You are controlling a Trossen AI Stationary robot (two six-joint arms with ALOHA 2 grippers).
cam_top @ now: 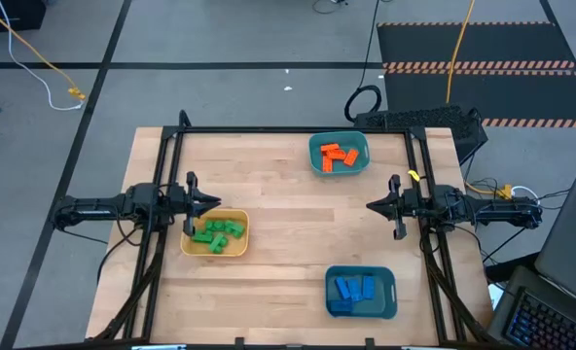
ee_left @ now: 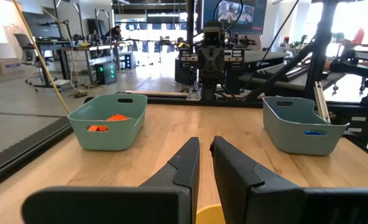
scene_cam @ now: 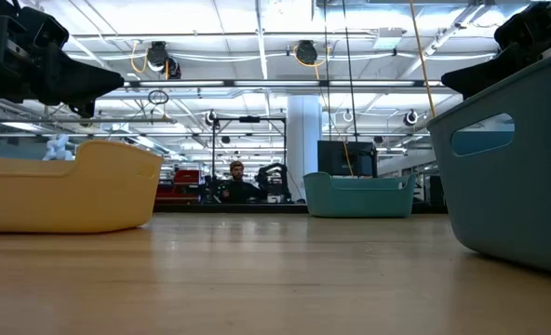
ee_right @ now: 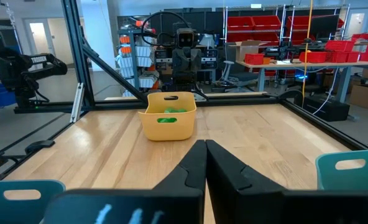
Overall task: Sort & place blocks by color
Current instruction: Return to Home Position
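Hovering at the left middle of the high view, the left gripper (cam_top: 208,202) points toward the centre of the table (cam_top: 288,243), fingers slightly open on nothing; the right gripper (cam_top: 374,206) faces it from the right middle, closed and empty. No brick lies loose on the wood. The green blocks (cam_top: 217,233) sit jumbled in the yellow tray (cam_top: 244,241) just below the left fingertips. The orange blocks (cam_top: 340,156) fill the teal tray (cam_top: 314,146) at upper centre, and the blue blocks (cam_top: 352,288) lie in the blue-grey tray (cam_top: 390,292) at lower right. Pulling back should need only clearance over the yellow rim. Tray walls hide the bricks in the low view, and an exact count is hard to make out.
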